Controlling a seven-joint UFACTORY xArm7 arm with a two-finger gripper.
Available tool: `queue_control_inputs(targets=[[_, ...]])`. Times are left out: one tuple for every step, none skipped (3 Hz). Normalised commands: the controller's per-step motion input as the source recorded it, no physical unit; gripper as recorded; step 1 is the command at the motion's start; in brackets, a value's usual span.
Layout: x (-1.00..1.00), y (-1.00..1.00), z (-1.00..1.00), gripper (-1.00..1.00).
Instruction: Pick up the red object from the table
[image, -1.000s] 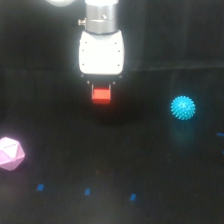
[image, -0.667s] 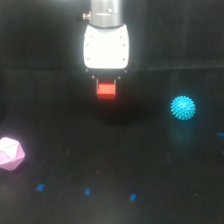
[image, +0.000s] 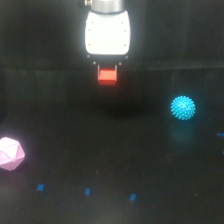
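Blue tape marks (image: 87, 191) on the black table (image: 150, 165), nearest the camera, well below my pincer. Pink polyhedron (image: 10, 153), low to its exterior-view left. Cyan spiky ball (image: 183, 107), lower right. Red block (image: 107, 76), clamped in my closed pincer (image: 108, 70), clear of the table.
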Motion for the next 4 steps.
queue_control_inputs(targets=[[-0.48,-0.61,-0.36,-1.00],[0.13,-1.00,0.83,-1.00],[-0.08,-0.54,-0.09,-0.91],[0.33,0.27,-0.33,-0.53]])
